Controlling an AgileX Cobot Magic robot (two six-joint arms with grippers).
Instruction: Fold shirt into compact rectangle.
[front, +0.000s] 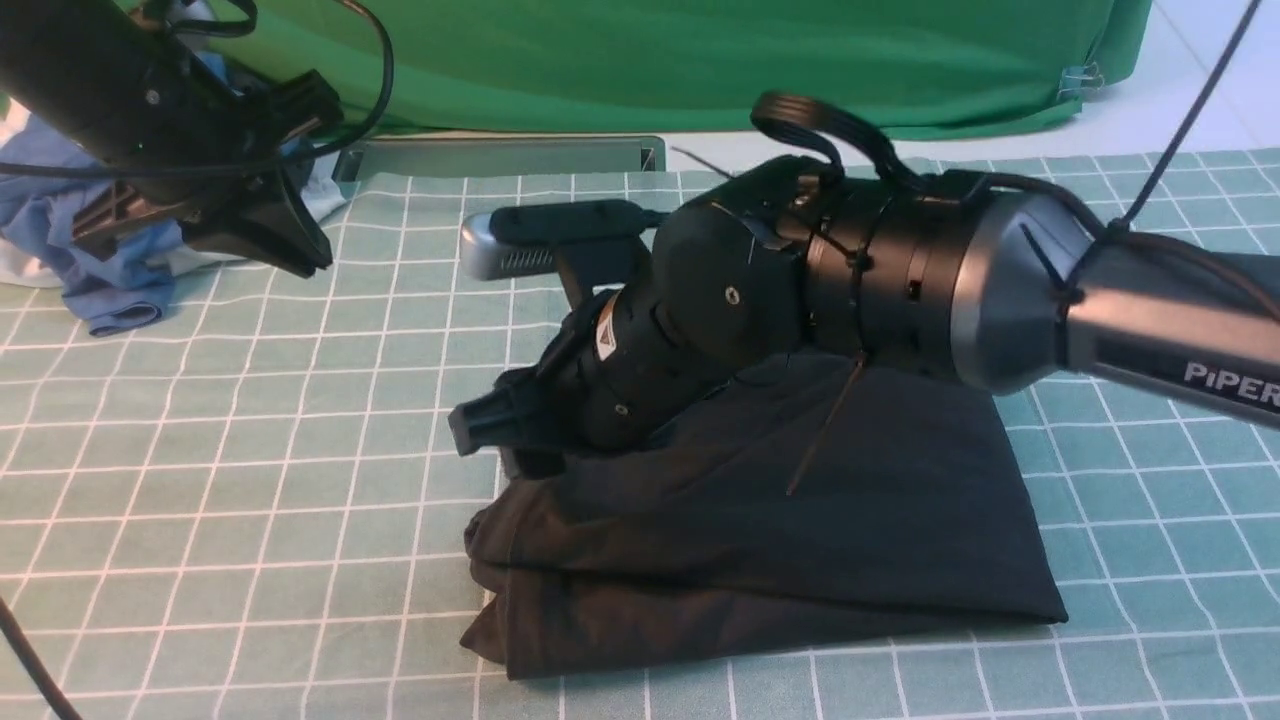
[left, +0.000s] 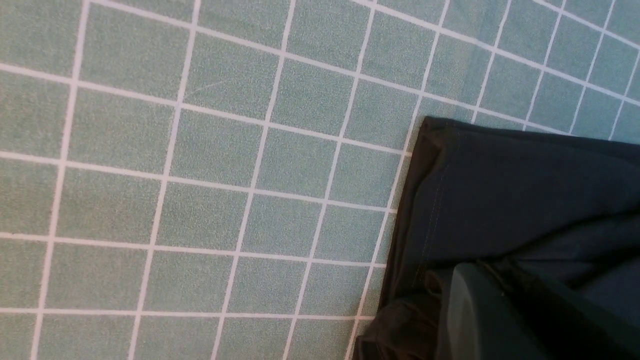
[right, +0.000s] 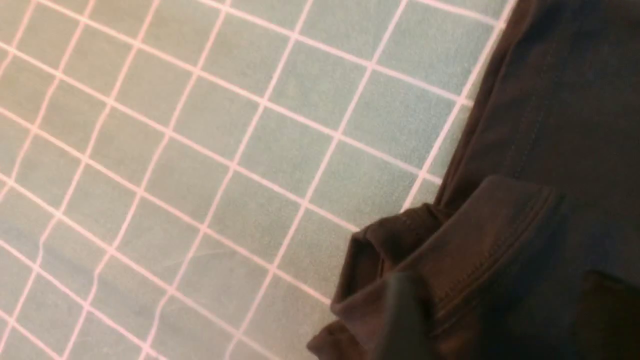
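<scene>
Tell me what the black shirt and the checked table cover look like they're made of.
The shirt: soft matte knit by the look of it; it slumps into rounded folds and shows a stitched hem in the right wrist view. The table cover: teal with a white grid, finely speckled and flat, probably woven cloth or a coated mat; I can't tell which.

Even, soft indoor light; no glare, only faint shadows.

The front view is sharp, though the black shirt (front: 800, 540) swallows detail in its folds. The right wrist view is warm-tinted and slightly soft; a finger (right: 405, 320) there, and another finger (left: 470, 315) in the left wrist view, are blurred, too near for focus.
</scene>
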